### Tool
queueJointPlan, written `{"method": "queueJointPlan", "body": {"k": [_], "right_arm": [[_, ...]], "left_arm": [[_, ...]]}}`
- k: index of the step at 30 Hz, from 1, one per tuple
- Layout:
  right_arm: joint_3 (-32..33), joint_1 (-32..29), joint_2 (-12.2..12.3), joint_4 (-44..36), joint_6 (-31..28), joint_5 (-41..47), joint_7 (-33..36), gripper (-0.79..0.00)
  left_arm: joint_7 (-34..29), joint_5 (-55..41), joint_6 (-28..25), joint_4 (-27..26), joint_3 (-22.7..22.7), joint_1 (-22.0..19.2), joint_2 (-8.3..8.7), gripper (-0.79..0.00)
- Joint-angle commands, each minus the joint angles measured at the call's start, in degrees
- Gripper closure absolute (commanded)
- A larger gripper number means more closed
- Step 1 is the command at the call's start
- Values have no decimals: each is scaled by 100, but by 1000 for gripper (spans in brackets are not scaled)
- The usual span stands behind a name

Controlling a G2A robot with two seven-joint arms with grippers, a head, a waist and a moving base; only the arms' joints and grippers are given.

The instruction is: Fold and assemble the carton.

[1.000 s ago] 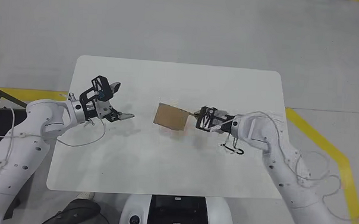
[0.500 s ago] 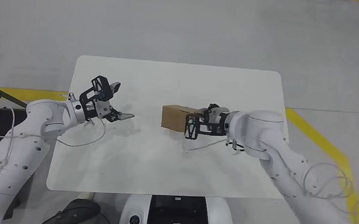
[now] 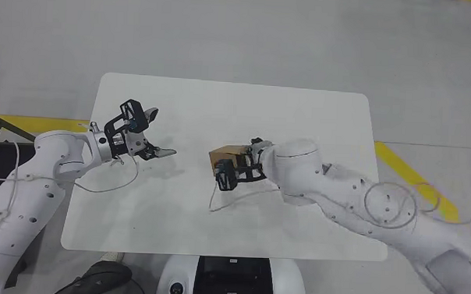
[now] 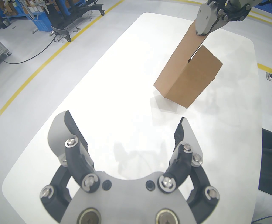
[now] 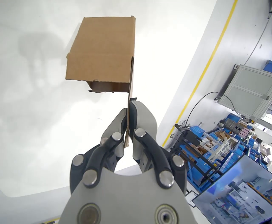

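Change, right arm: it has swung in over the table centre and now covers part of the brown cardboard carton [image 3: 222, 155], which lay in full view a second ago.
Change, left arm: it has not moved.
Right gripper [image 5: 128, 104]: the fingers are clamped on a thin flap edge of the carton.
Left gripper [image 4: 124, 121]: the fingers are spread apart with nothing between them, above the white rounded table [image 3: 299, 110] and well apart from the carton.
Carton position: near the table centre, tilted; contact with the table cannot be told.
Carton interior: the open end faces the right gripper and shows brown cardboard walls.
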Motion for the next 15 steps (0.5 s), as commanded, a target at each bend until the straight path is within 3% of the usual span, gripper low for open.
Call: {"method": "queueJointPlan", "body": {"k": [1, 2, 3, 4, 5, 9, 11, 12, 13, 14, 15], "right_arm": [[-576, 700, -39, 15, 254, 772, 253, 0], [-804, 987, -69, 24, 354, 1081, 353, 0], [-950, 1241, -108, 31, 434, 1368, 434, -52], [-950, 1371, -152, 49, 468, 1588, 468, -262], [-950, 1433, -200, 81, 481, 1704, 481, -351], [-950, 1445, -443, 318, 356, 1682, 357, -339], [-950, 1392, -592, 513, 258, 1544, 259, -265], [-950, 1351, -673, 637, 194, 1461, 195, -182], [-950, 1310, -756, 789, 146, 1353, 148, -197], [-950, 1266, -839, 924, 87, 1285, 88, -280], [-950, 1247, -919, 1031, 19, 1294, 20, -597]], "left_arm": [[0, 0, 0, 0, 0, 0, 0, -785], [0, 0, 0, 0, 0, 0, 0, -785], [0, 0, 0, 0, 0, 0, 0, -785], [0, 0, 0, 0, 0, 0, 0, -785], [0, 0, 0, 0, 0, 0, 0, -785], [0, 0, 0, 0, 0, 0, 0, -785], [0, 0, 0, 0, 0, 0, 0, -785], [0, 0, 0, 0, 0, 0, 0, -785], [0, 0, 0, 0, 0, 0, 0, -785], [0, 0, 0, 0, 0, 0, 0, -785], [0, 0, 0, 0, 0, 0, 0, -785]]}}
